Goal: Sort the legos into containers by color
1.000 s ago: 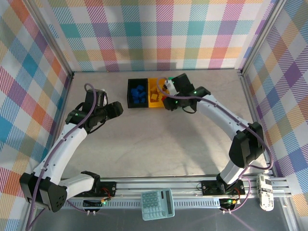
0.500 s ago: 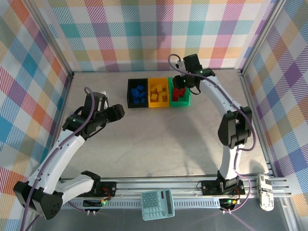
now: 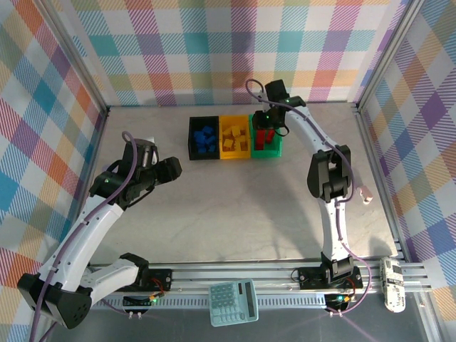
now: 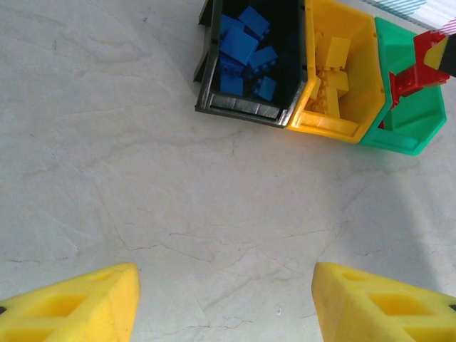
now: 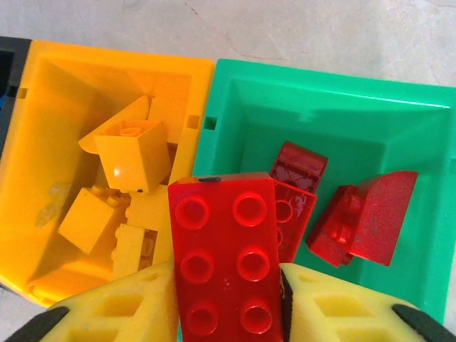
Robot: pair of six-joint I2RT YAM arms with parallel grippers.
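An oblong red brick (image 5: 226,263), studs up, stands between the two yellow foam fingers (image 5: 121,306) of the right gripper (image 5: 228,299). Both pads press against its long sides, so the gripper is clamped on it. Directly beneath and beyond these fingertips lies the green bin (image 5: 399,128), where several other red bricks (image 5: 363,217) are heaped just ahead of the held one. Off the left finger, touching the green bin wall to wall, is the yellow bin (image 5: 57,92) with a jumble of yellow bricks (image 5: 132,153). In the left wrist view, the left gripper (image 4: 224,285) hangs above the bare grey table (image 4: 107,178). Its fingers (image 4: 78,303) are spread wide with nothing between them. Well ahead of those fingertips the black bin (image 4: 242,108) holds blue bricks (image 4: 242,46), with the yellow and green bins in a row to its right. From above, the two grippers are well apart.
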